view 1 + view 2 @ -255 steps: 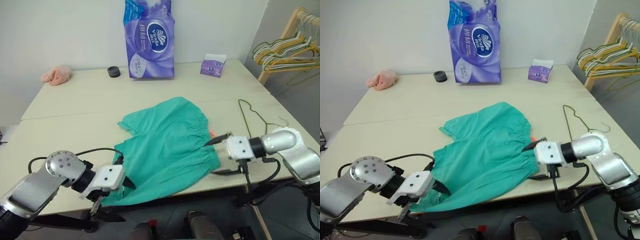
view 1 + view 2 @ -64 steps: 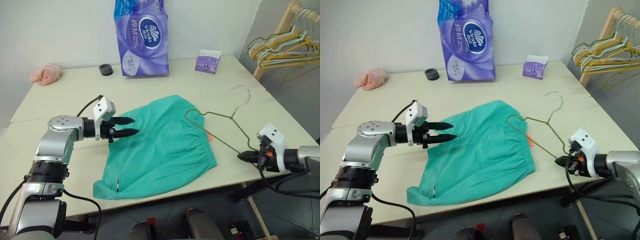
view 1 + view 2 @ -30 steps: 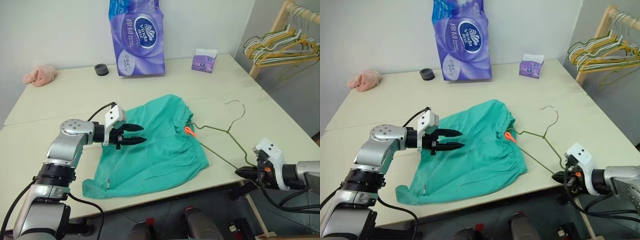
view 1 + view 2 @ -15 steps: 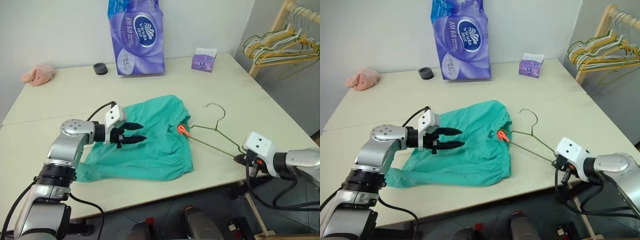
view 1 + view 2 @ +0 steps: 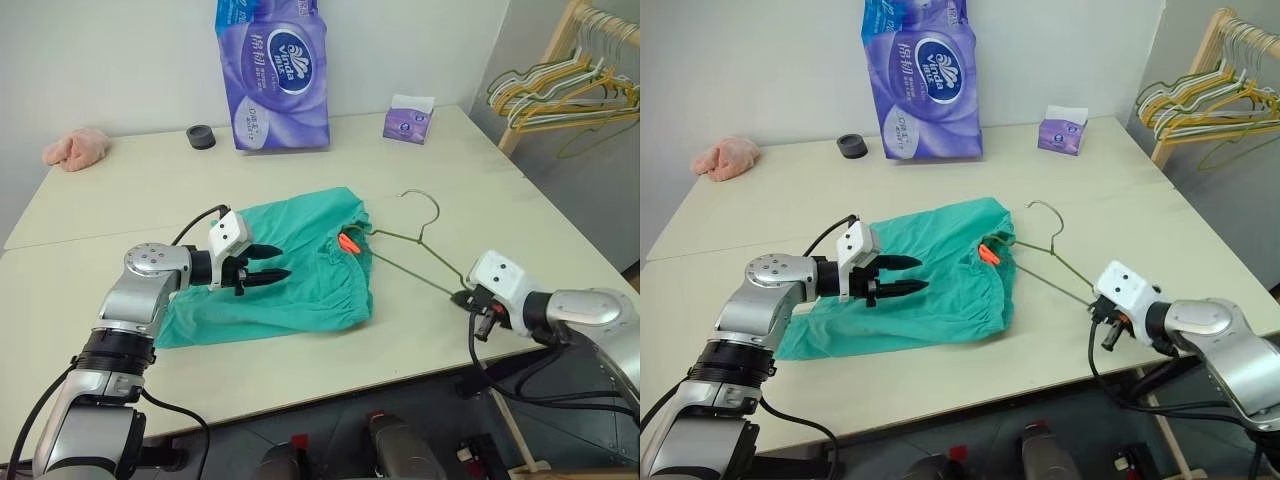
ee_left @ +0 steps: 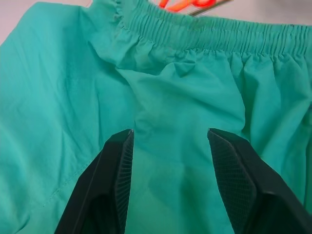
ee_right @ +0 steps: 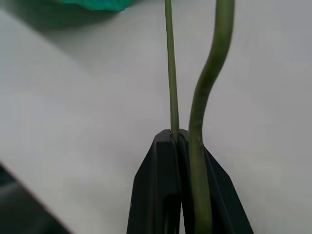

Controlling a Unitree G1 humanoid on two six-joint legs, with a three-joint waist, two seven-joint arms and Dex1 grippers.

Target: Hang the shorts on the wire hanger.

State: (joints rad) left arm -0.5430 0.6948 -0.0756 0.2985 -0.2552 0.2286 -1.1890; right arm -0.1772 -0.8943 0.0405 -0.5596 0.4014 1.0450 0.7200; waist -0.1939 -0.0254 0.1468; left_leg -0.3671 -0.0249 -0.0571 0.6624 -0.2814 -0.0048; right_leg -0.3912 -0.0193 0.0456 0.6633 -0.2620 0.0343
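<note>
Right gripper (image 5: 1099,312) clamps the springy wire hanger (image 5: 1051,262) at its 4 o'clock corner; left gripper (image 5: 910,276) spread above limp shorts (image 5: 930,275), best pinched at waistband.

Matt teal cloth shorts (image 5: 290,280), thin olive wire hanger (image 5: 405,250), smooth matt table (image 5: 300,170)

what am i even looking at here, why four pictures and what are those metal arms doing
It is a two-armed humanoid robot at a table. Two pictures come from cameras in its head, looking down over its arms; the other two come from a camera on each wrist. The right end effector is shut on a thin green wire hanger, whose far end reaches into the waistband of the teal shorts lying on the table. The left end effector hovers open over the shorts.
</note>
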